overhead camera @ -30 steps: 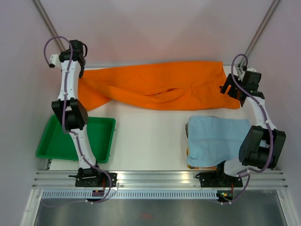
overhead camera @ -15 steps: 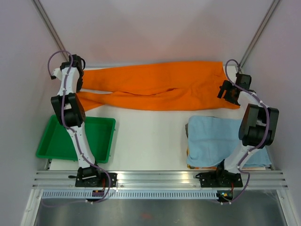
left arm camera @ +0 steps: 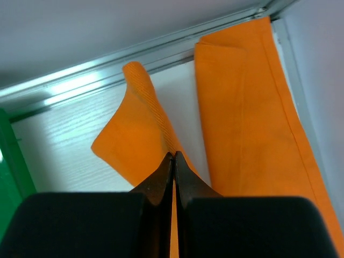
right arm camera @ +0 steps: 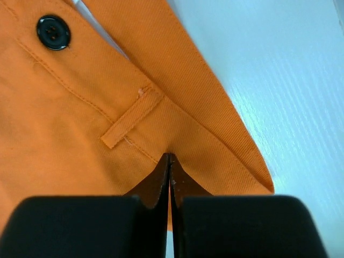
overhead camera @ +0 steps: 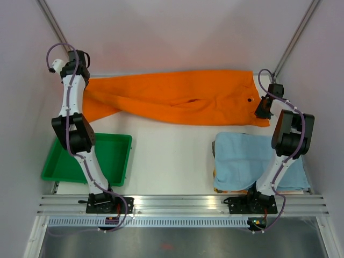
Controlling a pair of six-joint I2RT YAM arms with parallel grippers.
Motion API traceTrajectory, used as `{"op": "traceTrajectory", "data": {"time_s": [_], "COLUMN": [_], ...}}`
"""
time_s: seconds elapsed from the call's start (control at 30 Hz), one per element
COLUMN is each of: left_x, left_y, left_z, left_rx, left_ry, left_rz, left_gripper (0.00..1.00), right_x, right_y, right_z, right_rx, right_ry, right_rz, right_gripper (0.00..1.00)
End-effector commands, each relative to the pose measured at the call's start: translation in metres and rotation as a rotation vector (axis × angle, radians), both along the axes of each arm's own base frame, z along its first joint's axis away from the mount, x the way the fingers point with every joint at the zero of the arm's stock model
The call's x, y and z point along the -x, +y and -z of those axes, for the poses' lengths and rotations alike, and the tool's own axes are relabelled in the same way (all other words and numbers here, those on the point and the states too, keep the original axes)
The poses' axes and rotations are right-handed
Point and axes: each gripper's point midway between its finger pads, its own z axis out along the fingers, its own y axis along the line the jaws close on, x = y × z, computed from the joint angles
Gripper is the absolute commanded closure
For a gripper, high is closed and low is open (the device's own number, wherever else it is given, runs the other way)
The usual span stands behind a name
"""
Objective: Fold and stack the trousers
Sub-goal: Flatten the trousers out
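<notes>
The orange trousers point(overhead camera: 177, 102) lie spread across the far side of the table, waist to the right and legs to the left. My left gripper point(overhead camera: 83, 85) is at the far left, shut on the hem of one leg point(left arm camera: 134, 134), which rises in a fold from the jaws point(left arm camera: 173, 156). The other leg point(left arm camera: 252, 123) lies flat beside it. My right gripper point(overhead camera: 263, 109) is shut on the waistband edge point(right arm camera: 170, 157), just below a belt loop point(right arm camera: 131, 117) and near the black button point(right arm camera: 54, 32).
A green tray point(overhead camera: 121, 141) stands at the near left, partly under the left arm. A light blue cloth point(overhead camera: 247, 156) lies at the near right, beside the right arm. A metal rail point(left arm camera: 107, 75) and the wall run close behind the trousers.
The right gripper has shut on the waistband. The left arm has kept its leg hem at the far left, and the trousers lie much as before.
</notes>
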Motion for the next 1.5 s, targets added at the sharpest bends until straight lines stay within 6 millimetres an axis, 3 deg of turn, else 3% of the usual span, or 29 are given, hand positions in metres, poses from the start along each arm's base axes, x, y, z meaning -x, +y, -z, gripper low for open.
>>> {"op": "traceTrajectory", "data": {"time_s": [0.0, 0.1, 0.13, 0.2, 0.23, 0.27, 0.3, 0.33, 0.4, 0.47, 0.53, 0.6, 0.63, 0.67, 0.7, 0.73, 0.77, 0.8, 0.83, 0.9, 0.97, 1.07, 1.17, 1.2, 1.23, 1.33, 1.47], "left_x": [-0.007, 0.013, 0.020, 0.027, 0.035, 0.039, 0.040, 0.055, 0.066, 0.077, 0.084, 0.084, 0.084, 0.090, 0.091, 0.098, 0.101, 0.102, 0.107, 0.101, 0.096, 0.075, 0.056, 0.049, 0.045, 0.030, 0.023], "left_y": [0.001, -0.013, -0.016, -0.028, -0.032, -0.034, -0.034, -0.033, -0.031, -0.032, -0.038, -0.041, -0.040, -0.041, -0.042, -0.042, -0.043, -0.045, -0.043, -0.036, -0.025, -0.021, -0.028, -0.030, -0.033, -0.047, -0.066], "left_z": [-0.109, -0.152, -0.156, -0.166, -0.159, -0.172, -0.169, -0.162, -0.185, -0.193, -0.207, -0.194, -0.185, -0.168, -0.158, -0.155, -0.134, -0.126, -0.101, -0.095, -0.062, -0.031, -0.017, -0.020, -0.022, -0.044, -0.077], "left_rx": [-0.218, -0.342, -0.348, -0.326, -0.316, -0.321, -0.326, -0.309, -0.351, -0.358, -0.357, -0.323, -0.304, -0.272, -0.239, -0.226, -0.202, -0.191, -0.172, -0.164, -0.113, -0.056, -0.011, -0.006, 0.003, -0.007, -0.024], "left_ry": [-0.166, -0.145, -0.128, -0.146, -0.089, -0.094, -0.051, 0.031, 0.035, 0.029, -0.028, -0.016, 0.006, 0.058, 0.065, 0.068, 0.102, 0.098, 0.144, 0.085, 0.129, 0.139, 0.119, 0.095, 0.076, -0.015, -0.124], "left_rz": [0.159, 0.257, 0.286, 0.359, 0.396, 0.410, 0.439, 0.445, 0.460, 0.461, 0.476, 0.465, 0.457, 0.452, 0.426, 0.408, 0.407, 0.402, 0.402, 0.379, 0.358, 0.368, 0.434, 0.457, 0.482, 0.597, 0.725], "left_gripper": [0.98, 0.98, 0.98, 0.98, 0.98, 0.98, 0.98, 0.98, 0.98, 0.98, 0.98, 0.98, 0.98, 0.98, 0.98, 0.98, 0.98, 0.98, 0.98, 0.98, 0.97, 0.92, 0.49, 0.29, 0.20, 0.02, 0.00], "right_x": [0.004, 0.004, 0.004, 0.004, 0.002, 0.003, 0.001, 0.003, 0.004, 0.004, 0.002, 0.003, 0.002, -0.002, 0.003, 0.003, -0.001, -0.001, -0.003, -0.007, -0.007, -0.008, -0.008, -0.011, -0.011, -0.010, -0.001], "right_y": [-0.007, -0.014, -0.016, -0.018, -0.019, -0.019, -0.020, -0.019, -0.019, -0.016, -0.010, -0.003, 0.005, 0.012, 0.019, 0.027, 0.030, 0.033, 0.037, 0.040, 0.042, 0.045, 0.055, 0.058, 0.066, 0.083, 0.109], "right_z": [-0.012, -0.062, -0.092, -0.120, -0.147, -0.158, -0.176, -0.196, -0.228, -0.243, -0.243, -0.229, -0.221, -0.220, -0.201, -0.195, -0.192, -0.177, -0.170, -0.156, -0.149, -0.140, -0.138, -0.140, -0.140, -0.149, -0.165], "right_rx": [0.035, 0.103, 0.130, 0.156, 0.169, 0.175, 0.180, 0.190, 0.202, 0.201, 0.178, 0.142, 0.097, 0.066, 0.032, -0.010, -0.036, -0.062, -0.079, -0.100, -0.105, -0.113, -0.163, -0.176, -0.189, -0.193, -0.168], "right_ry": [0.003, -0.096, -0.158, -0.207, -0.262, -0.280, -0.317, -0.363, -0.436, -0.477, -0.484, -0.458, -0.454, -0.483, -0.463, -0.474, -0.497, -0.472, -0.457, -0.424, -0.407, -0.395, -0.399, -0.416, -0.416, -0.416, -0.428], "right_rz": [-0.003, 0.013, 0.021, 0.026, 0.030, 0.034, 0.042, 0.047, 0.057, 0.048, 0.021, 0.001, -0.023, -0.043, -0.049, -0.066, -0.063, -0.070, -0.079, -0.102, -0.116, -0.138, -0.162, -0.158, -0.173, -0.215, -0.284], "right_gripper": [1.00, 1.00, 1.00, 1.00, 1.00, 1.00, 1.00, 1.00, 1.00, 1.00, 1.00, 1.00, 0.94, 0.78, 0.71, 0.64, 0.46, 0.40, 0.35, 0.34, 0.33, 0.30, 0.23, 0.15, 0.14, 0.06, 0.02]}}
